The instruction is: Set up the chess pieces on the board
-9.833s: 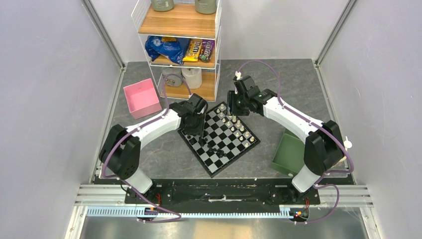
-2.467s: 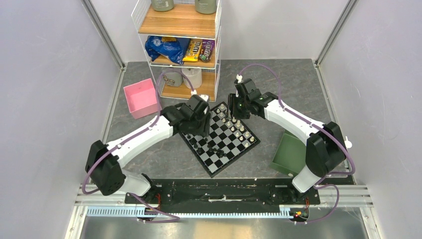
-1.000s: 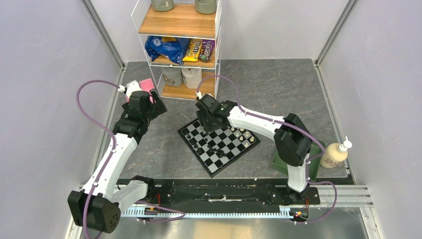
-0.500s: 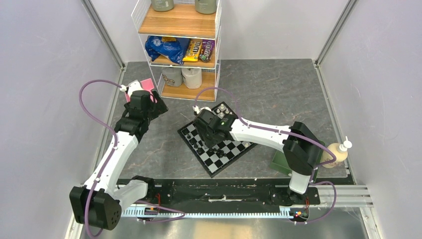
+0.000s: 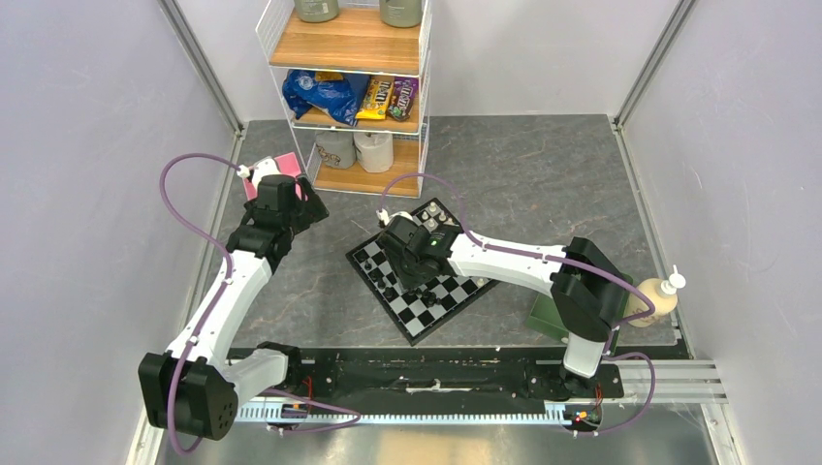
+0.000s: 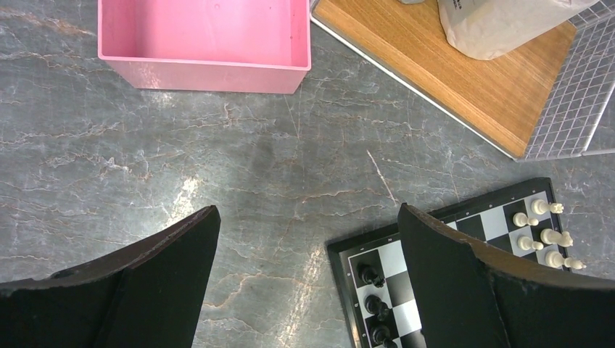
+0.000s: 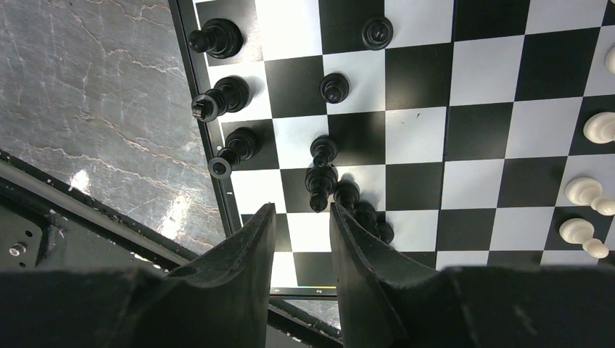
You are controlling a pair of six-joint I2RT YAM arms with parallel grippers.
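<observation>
Table, near edge outward.

The board [image 5: 419,322] lies about mid-table, turned so one corner points at the near edge. Right gripper [image 7: 301,217] hangs low over the board's left side. Its jaws are narrowly apart, a pale square shows through the gap, and nothing is between them.

Just past its fingertips [image 7: 255,225] stands a tall black piece [image 7: 320,187]. More black pieces [image 7: 362,214] crowd beside it, and others line the left rim. Cream pieces [image 7: 596,127] stand along the opposite side of the board.

Near the table's right edge sit a green tray [image 5: 543,315], mostly behind the right arm, and a pump bottle [image 5: 651,300].

Left gripper [image 6: 304,246] is farther back, left of the board, above bare table. Its jaws are spread wide and empty. Pink box [image 6: 203,36] sits just beyond it, toward the left edge.

Wire shelf [image 5: 349,44] stands at the far edge, with snack bags on its middle level.
</observation>
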